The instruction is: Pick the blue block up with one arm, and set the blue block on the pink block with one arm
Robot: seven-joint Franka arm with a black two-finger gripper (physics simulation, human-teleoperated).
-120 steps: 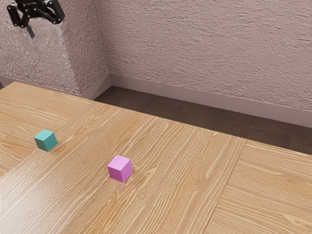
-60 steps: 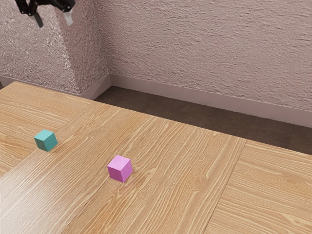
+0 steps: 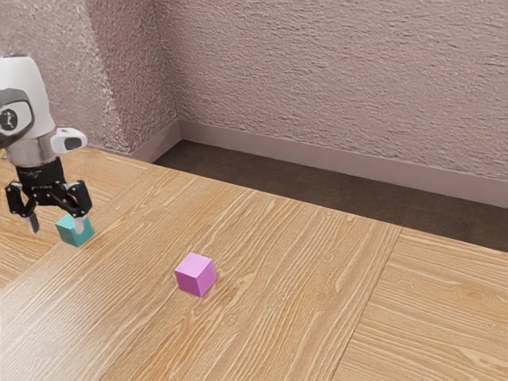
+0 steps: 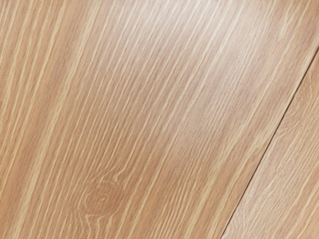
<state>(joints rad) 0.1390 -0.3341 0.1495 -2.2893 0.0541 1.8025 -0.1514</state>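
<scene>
Blue block [image 3: 72, 232] sits unlifted on the table [image 3: 317, 270], near its edge at the exterior view's left. Gripper [image 3: 57, 220] is spread wide, low over it, gripping nothing. Pink block [image 3: 195, 275] bare mid-table. Grasp, carry and stack all remain.

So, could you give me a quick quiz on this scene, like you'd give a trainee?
1. True or false: the blue block sits on top of the pink block.
2. Which is nearer the gripper? A) pink block B) blue block
3. Fill in: both blocks rest on a wooden ____.
Key: 1 false; 2 B; 3 table.
</scene>
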